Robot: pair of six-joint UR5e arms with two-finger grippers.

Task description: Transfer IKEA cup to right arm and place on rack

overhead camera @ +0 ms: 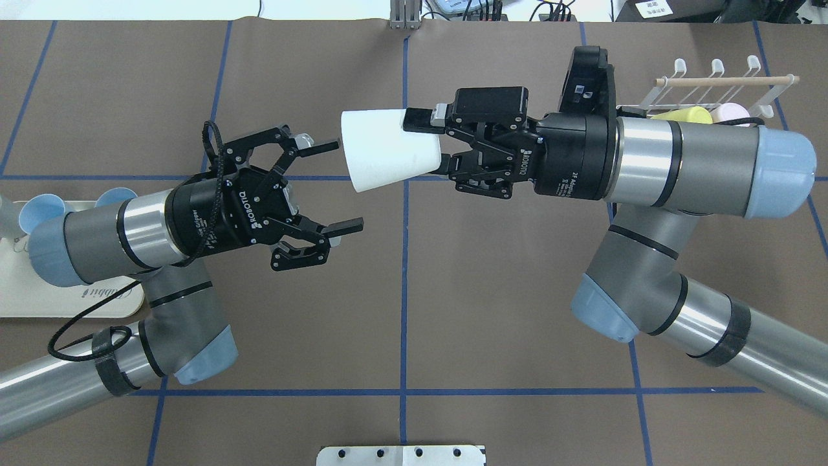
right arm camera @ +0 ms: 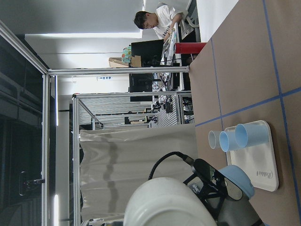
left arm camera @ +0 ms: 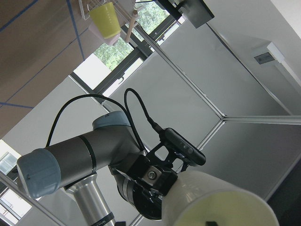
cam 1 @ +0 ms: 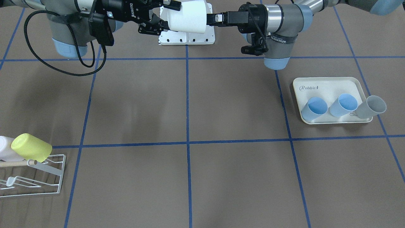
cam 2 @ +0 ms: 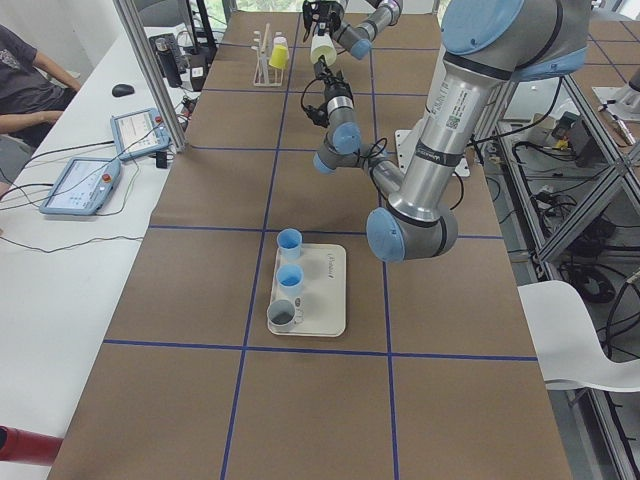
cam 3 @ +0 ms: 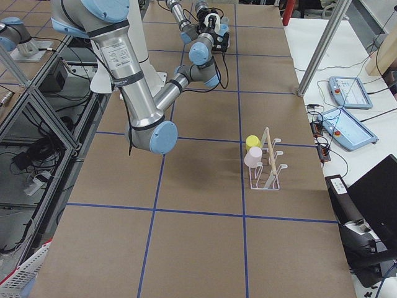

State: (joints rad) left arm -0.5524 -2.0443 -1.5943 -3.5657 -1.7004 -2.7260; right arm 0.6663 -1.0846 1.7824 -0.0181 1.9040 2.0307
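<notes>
Overhead view: the cup (overhead camera: 388, 152) sits above the table (overhead camera: 517, 291) centre, between the left gripper (overhead camera: 341, 186) on its left and the right gripper (overhead camera: 430, 145) on its right. The rack (overhead camera: 711, 84) stands far right, bearing two cups (overhead camera: 686, 115). The tray (overhead camera: 39, 304) lies left, bearing three cups (cam 2: 290, 272).

The left arm (overhead camera: 97, 236) and right arm (overhead camera: 679, 165) are built from grey-silver tubes, with light-blue caps (overhead camera: 786, 171) fitted at the joints. The left end effector (overhead camera: 336, 186) and right end effector (overhead camera: 425, 145) are black two-finger jobs, ROBOTIQ printed on them in white. A thick black cable (cam 1: 76, 75) is looped off the right wrist's black box (cam 1: 101, 30).
</notes>
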